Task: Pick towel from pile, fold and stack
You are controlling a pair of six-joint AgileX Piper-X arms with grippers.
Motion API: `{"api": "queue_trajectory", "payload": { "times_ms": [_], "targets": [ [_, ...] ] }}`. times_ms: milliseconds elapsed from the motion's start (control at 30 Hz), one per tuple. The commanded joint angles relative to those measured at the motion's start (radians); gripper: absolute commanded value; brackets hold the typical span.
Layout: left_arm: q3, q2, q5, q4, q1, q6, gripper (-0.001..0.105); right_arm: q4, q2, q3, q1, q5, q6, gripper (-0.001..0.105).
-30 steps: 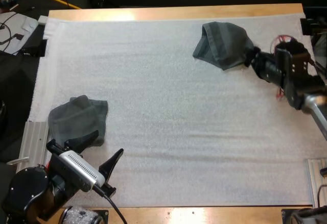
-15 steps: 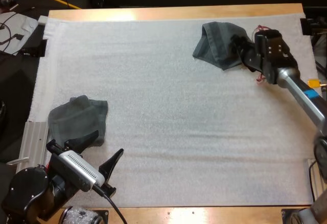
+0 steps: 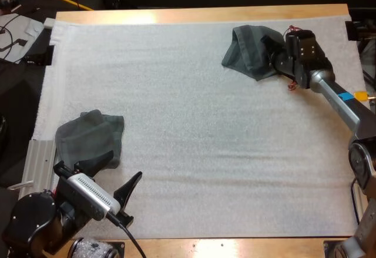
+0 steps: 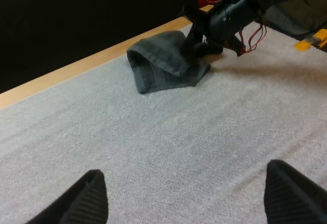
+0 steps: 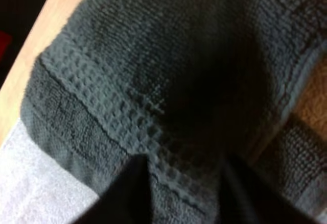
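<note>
A crumpled dark grey-green towel (image 3: 251, 49) (image 4: 162, 63) (image 5: 153, 71) lies at the mat's far right. My right gripper (image 3: 272, 52) (image 5: 184, 183) is down on its right edge, the black fingers (image 5: 130, 193) standing apart with towel fabric between them, open. The left wrist view has that gripper (image 4: 196, 48) at the same towel's edge. A second towel (image 3: 89, 139), loosely folded, rests near the mat's left edge. My left gripper (image 3: 114, 173) (image 4: 186, 203) hovers just in front of it, open, with bare mat between its fingers.
The white mat (image 3: 194, 123) covers most of the wooden table (image 3: 205, 14). A metal rail (image 3: 38, 161) lies at the mat's left edge beside the second towel. Cables and clutter (image 3: 17, 29) sit beyond the far left corner.
My right gripper has moved left and forward from beside the crumpled towel onto its right edge. The towel keeps its shape. The left arm has not moved.
</note>
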State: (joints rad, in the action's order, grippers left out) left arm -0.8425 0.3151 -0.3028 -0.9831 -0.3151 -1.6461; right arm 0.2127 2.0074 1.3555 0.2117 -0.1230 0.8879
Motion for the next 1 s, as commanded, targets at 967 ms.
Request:
{"api": "queue_trajectory", "payload": {
  "times_ms": [967],
  "targets": [
    [-0.007,0.003,0.000,0.005,-0.003,-0.004,0.062,0.286,-0.416,0.017,0.106,0.082,0.467,0.014]
  ]
}}
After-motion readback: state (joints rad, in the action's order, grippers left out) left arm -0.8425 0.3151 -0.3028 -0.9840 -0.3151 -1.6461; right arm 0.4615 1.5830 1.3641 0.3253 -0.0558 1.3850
